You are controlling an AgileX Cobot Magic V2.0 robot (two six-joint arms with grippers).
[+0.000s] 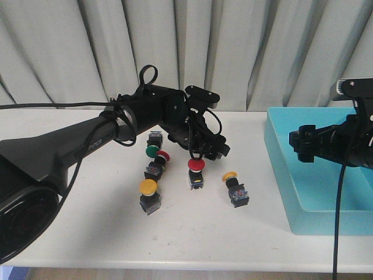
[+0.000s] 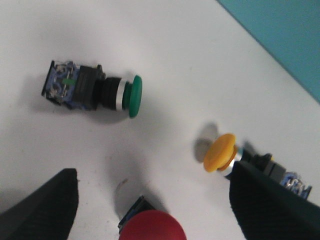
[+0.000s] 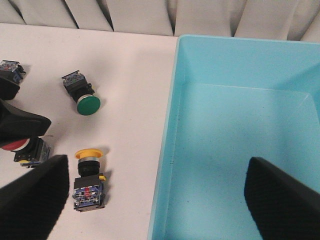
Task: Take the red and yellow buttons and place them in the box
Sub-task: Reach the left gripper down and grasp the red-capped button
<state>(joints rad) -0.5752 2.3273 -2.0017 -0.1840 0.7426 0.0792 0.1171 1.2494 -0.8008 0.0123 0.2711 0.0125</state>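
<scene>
White desk (image 1: 192, 233) w/ smooth matte top, evenly lit, soft shadows. Behind it, pale grey-white curtain (image 1: 245, 46) in vertical folds across full width. Wood-tone floor strip below desk edge.

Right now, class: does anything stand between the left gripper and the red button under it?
Nothing visible does. The left gripper is open, its fingers on either side of the red button. The green button and yellow button lie off to the sides.
</scene>
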